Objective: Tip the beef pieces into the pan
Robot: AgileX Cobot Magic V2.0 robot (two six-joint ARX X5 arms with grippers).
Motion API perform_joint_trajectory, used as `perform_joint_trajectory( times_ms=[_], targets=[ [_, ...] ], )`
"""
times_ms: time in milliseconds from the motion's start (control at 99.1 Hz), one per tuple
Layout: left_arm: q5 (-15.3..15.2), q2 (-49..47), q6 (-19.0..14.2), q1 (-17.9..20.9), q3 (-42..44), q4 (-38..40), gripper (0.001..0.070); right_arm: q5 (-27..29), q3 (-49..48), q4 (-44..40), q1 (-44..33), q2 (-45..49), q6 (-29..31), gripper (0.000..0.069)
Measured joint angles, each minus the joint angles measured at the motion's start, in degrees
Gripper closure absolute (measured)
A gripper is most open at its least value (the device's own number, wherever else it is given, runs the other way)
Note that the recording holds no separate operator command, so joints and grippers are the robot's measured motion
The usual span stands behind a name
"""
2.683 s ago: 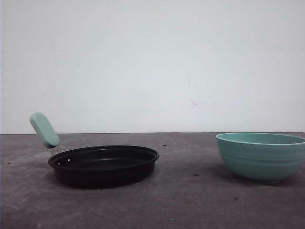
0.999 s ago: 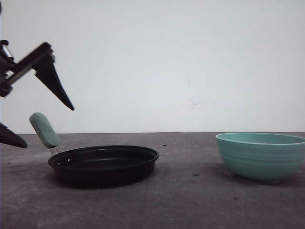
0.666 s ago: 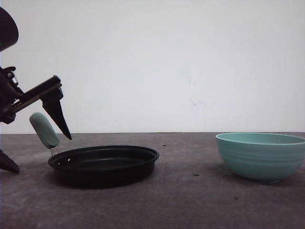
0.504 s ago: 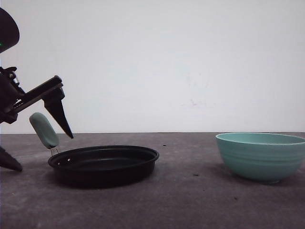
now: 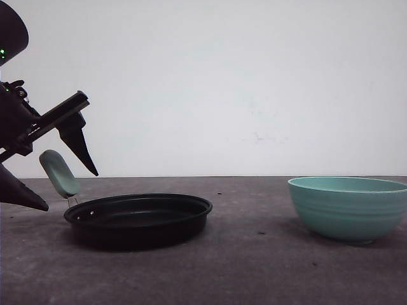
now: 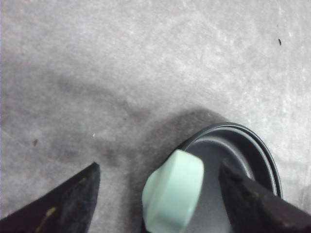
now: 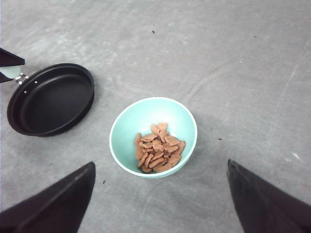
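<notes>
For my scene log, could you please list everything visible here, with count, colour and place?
pan: one, black with a mint-green handle, on the table's left side, empty.
bowl: one, teal, on the table's right side.
beef pieces: a loose pile, reddish-brown, inside the bowl.
table: one, dark grey, under everything.
wall: white, behind the table.
left gripper: one, black, open, its fingers on either side of the pan's handle, not touching it.
right gripper: one, black, open, above the bowl.
</notes>
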Motion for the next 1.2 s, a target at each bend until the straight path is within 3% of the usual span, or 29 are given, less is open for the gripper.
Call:
perform_joint_trajectory(
  times_ms=[484,565,716,767,1200],
  targets=[
    [-0.11,3.37,-1.33,-2.91,0.0,-0.66,0.0247,0.94,0.0,0.0,0.0,0.0,-0.07,0.0159],
    [-0.2,3.43,-1.33,-2.91,0.0,-0.79,0.0332,0.94,0.0,0.0,0.0,0.0,-0.15,0.0159],
    [-0.2,3.61,-1.33,-2.91,0.0,-0.87,0.0612,0.94,0.0,0.0,0.0,0.0,-0.39,0.0159],
    [-0.15,3.61,-1.31,-2.91,0.0,-0.7,0.066,0.94,0.0,0.0,0.0,0.0,-0.39,0.0159],
    [0.66,3.61,0.07,-2.97,0.0,-0.5,0.0687,1.09,0.0,0.0,0.0,0.0,-1.07,0.0159]
  ],
)
